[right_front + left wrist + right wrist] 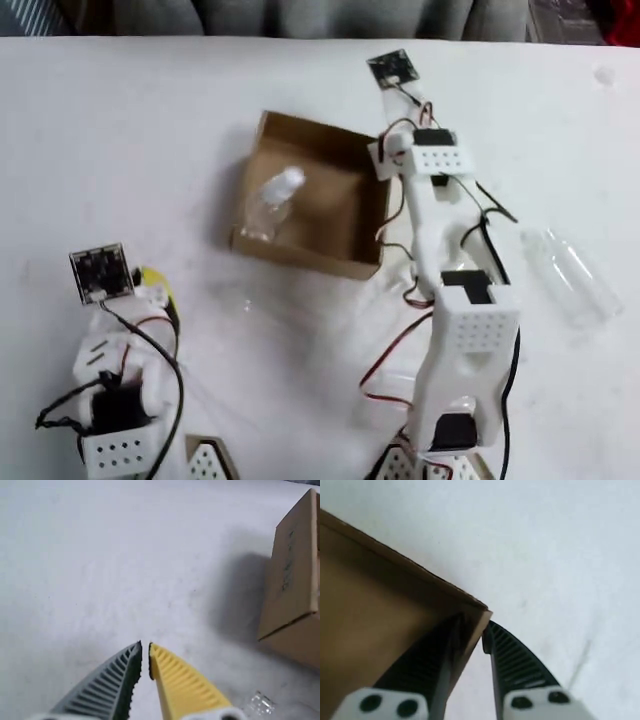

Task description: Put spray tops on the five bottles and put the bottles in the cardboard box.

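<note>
Left gripper (145, 652): grey and yellow fingers pinched together, holding nothing, over the white table (150, 150). At least three bottles counted. One clear plastic bottle (572, 272) lies on the table to the right. One clear whitish-topped bottle (272, 200) lies alone inside the single brown cardboard box (300, 255). Box print unreadable. Right gripper (472, 630) clamps the box's wall.

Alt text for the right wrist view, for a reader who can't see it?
The right gripper straddles one wall of the box near a corner, with one dark jaw inside and the other outside. The white table lies beyond.
</note>
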